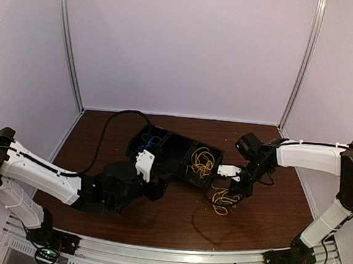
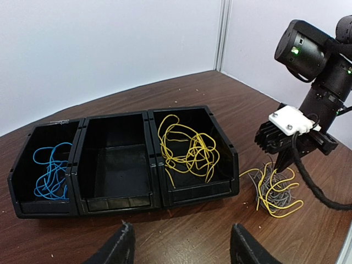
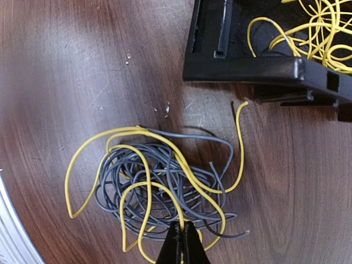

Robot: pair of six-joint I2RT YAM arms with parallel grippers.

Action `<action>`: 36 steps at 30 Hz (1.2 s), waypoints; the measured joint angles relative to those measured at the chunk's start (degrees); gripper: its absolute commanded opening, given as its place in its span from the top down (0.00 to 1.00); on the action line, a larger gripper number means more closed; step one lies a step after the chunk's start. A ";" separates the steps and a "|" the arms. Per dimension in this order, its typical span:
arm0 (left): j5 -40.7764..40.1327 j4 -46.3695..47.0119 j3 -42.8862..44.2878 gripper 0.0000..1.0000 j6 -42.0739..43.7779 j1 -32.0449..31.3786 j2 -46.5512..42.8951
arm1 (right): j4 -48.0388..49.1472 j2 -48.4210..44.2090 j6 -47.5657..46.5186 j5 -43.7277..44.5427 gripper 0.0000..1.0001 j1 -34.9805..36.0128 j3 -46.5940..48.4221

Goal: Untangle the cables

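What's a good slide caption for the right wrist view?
Closed right pincer at the edge of a tangle of grey and yellow wires on the wooden table, beside a black bin.

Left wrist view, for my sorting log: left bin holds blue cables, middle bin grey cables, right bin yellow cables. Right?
Not quite. The middle bin is empty, as the left wrist view shows; the grey cables lie on the table beside the right bin, tangled with yellow strands. The left bin does hold blue cables, the right bin yellow cables.
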 measured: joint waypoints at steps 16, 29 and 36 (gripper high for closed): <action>14.29 6.95 4.70 0.38 6.84 -0.02 3.32 | -14.58 -14.60 0.50 -13.90 1.00 1.14 22.51; 27.12 18.69 14.80 0.38 11.50 -1.18 12.04 | -15.80 -11.96 5.16 -23.41 1.00 4.33 33.29; 23.37 17.29 18.23 0.56 9.49 -1.20 15.65 | -14.82 -11.26 7.48 -24.26 1.00 4.63 38.12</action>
